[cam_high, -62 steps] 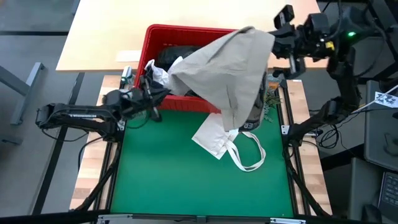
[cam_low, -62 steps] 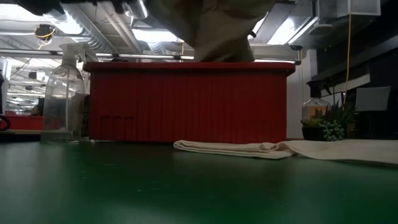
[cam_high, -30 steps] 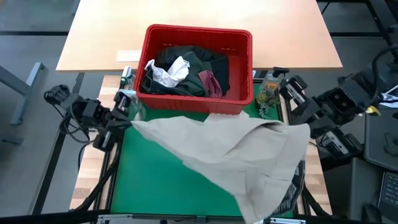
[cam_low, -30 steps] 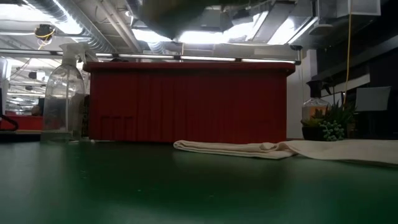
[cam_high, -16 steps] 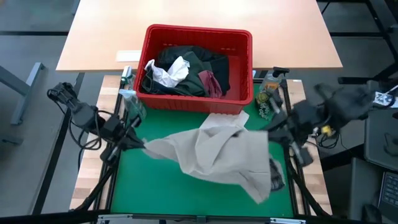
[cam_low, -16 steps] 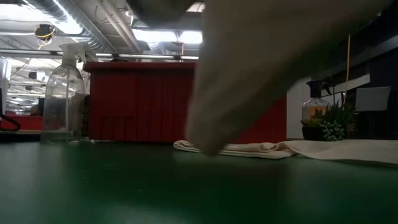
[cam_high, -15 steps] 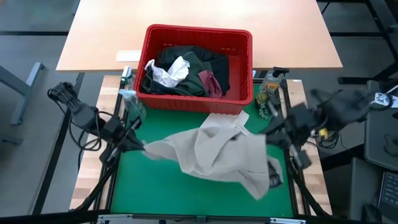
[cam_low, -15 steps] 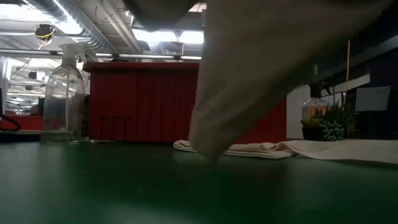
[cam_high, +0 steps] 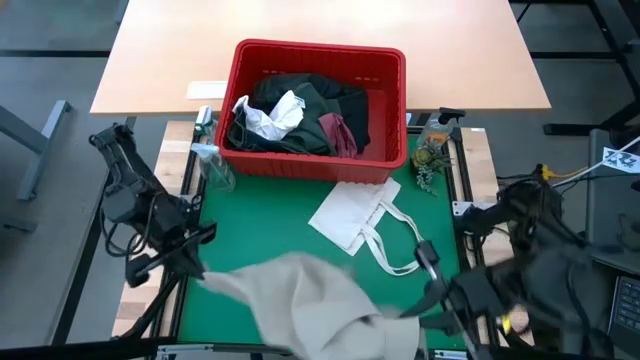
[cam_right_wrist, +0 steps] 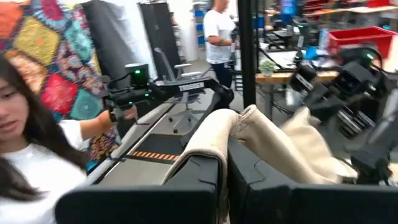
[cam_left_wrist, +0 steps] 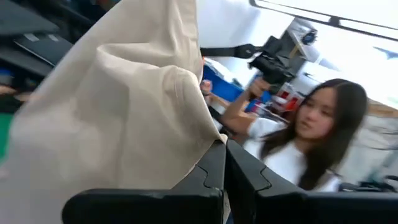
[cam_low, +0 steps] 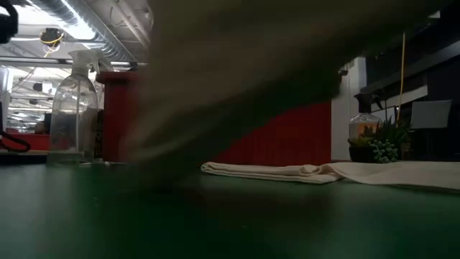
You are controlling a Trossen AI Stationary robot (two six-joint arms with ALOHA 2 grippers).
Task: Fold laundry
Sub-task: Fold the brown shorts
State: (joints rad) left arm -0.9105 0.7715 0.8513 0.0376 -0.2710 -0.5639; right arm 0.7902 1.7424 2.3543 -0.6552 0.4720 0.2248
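A tan top (cam_high: 300, 300) is spread between my two grippers over the near part of the green mat (cam_high: 260, 220). In the low view it is a blurred tan mass (cam_low: 244, 65) close to the camera. My left gripper (cam_high: 203, 272) is shut on its left end and my right gripper (cam_high: 418, 308) on its right end. The other laundry, dark, olive and maroon pieces (cam_high: 320, 110), lies in the red basket (cam_high: 318, 165) at the mat's far edge. My left gripper pinches a bunched edge of the tan top (cam_left_wrist: 208, 134) between its two fingers; the cloth billows out beyond the fingertips (cam_left_wrist: 214, 155). One layer or several, I cannot tell. My right gripper pinches a folded bunch of the tan top (cam_right_wrist: 217, 124) between its two fingers (cam_right_wrist: 205, 165), several layers. The cloth sags slack between the two grippers.
A white tote bag (cam_high: 362, 218) lies flat on the mat's right half, also in the low view (cam_low: 287, 171). A clear spray bottle (cam_high: 214, 165) stands at the basket's left, a small plant (cam_high: 430, 160) at its right. A person (cam_left_wrist: 311, 143) stands beyond the table.
Both grippers have swung from beside the basket toward the table's near edge, still shut on the tan top. The top has gone with them, from over the middle of the mat to its near edge, uncovering the white tote bag.
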